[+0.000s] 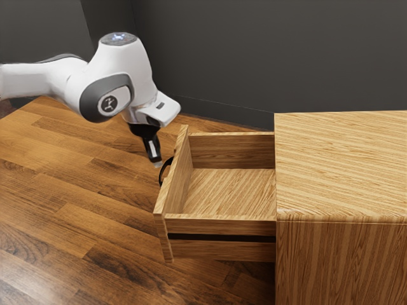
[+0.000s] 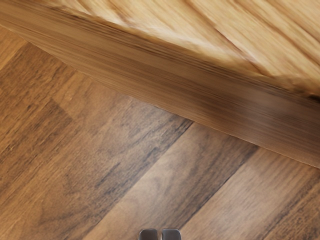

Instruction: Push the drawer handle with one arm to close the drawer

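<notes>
Could slip off the far end of the curved black handle (image 1: 161,173) by pushing the striped wooden drawer (image 1: 219,227) crookedly, with the black two-finger gripper (image 1: 157,164) closed and empty.

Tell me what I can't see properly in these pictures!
- Arm: the exterior view's left edge cuts off its base.
- Cabinet: cut off by the exterior view's right and lower edges.
- Handle: partly hidden behind the drawer front, exterior view.
- Gripper: the wrist view's lower edge cuts off its fingers.
</notes>
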`<control>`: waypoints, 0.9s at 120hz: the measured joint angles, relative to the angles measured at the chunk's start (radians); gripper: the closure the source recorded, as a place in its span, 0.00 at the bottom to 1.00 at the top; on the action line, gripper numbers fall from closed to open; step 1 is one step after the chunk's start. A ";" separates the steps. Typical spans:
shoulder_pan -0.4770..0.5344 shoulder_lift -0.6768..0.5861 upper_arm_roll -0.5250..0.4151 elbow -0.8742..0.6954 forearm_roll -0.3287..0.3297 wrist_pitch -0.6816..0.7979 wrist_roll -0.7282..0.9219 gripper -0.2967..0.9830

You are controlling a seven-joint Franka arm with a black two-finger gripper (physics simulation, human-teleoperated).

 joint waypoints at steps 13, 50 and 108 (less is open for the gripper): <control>-0.036 -0.027 0.000 -0.032 -0.003 0.030 0.015 0.84; -0.108 -0.057 -0.001 -0.047 -0.003 0.069 0.053 0.84; -0.138 -0.102 -0.084 -0.053 0.007 0.063 0.067 0.85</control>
